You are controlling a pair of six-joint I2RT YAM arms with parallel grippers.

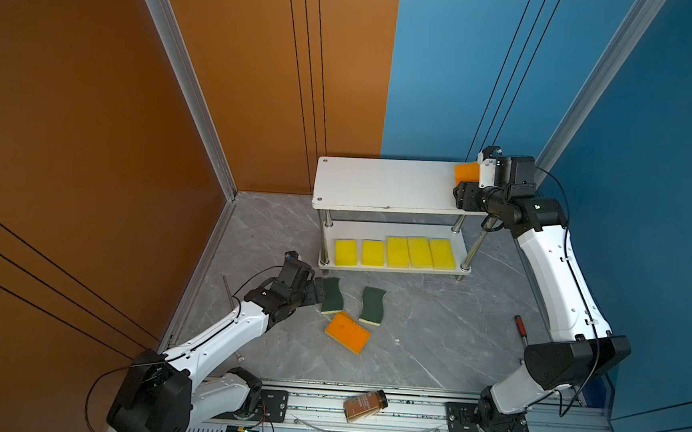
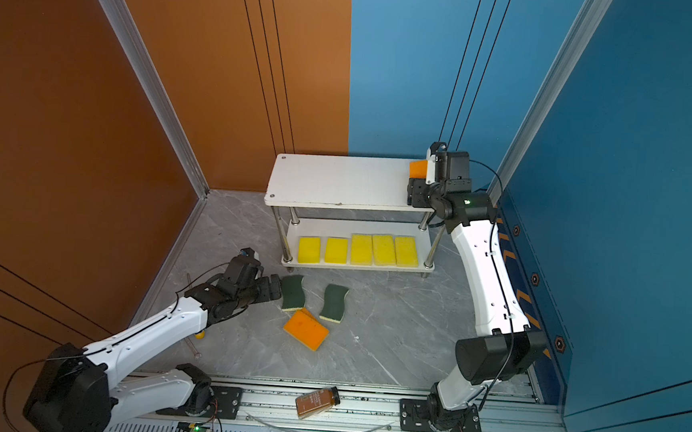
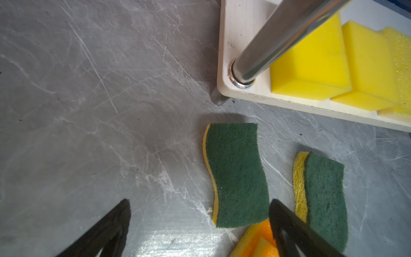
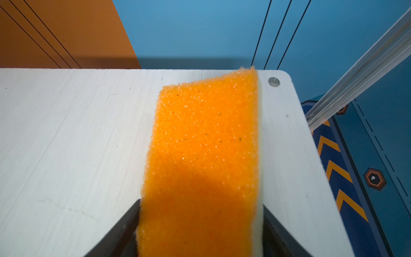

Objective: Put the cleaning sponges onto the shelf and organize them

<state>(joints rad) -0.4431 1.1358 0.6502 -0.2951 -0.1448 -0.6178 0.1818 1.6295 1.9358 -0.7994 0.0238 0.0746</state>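
Note:
The shelf [image 1: 379, 186] [image 2: 338, 183] stands at the back, its top board [image 4: 77, 133] bare except at the right end. There my right gripper [image 1: 474, 180] [image 4: 201, 204] holds an orange-topped sponge [image 1: 465, 173] [image 2: 417, 168] [image 4: 204, 144] tilted on edge, a finger against each side. Several yellow sponges [image 1: 396, 252] [image 3: 311, 66] lie in a row on the lower board. On the floor in front lie two green-topped wavy sponges [image 1: 332, 295] [image 1: 372, 305] [image 3: 235, 173] and an orange-topped one [image 1: 347, 332] [image 3: 260, 238]. My left gripper [image 1: 316, 292] [image 3: 199, 201] is open beside the left green sponge.
A brown bottle [image 1: 365, 405] with a black cap lies on the front rail. A red-handled screwdriver [image 1: 521, 327] lies on the floor by the right arm. A thin metal rod [image 1: 228, 290] lies near the left wall. A chrome post [image 3: 278, 40] rises close to the left wrist.

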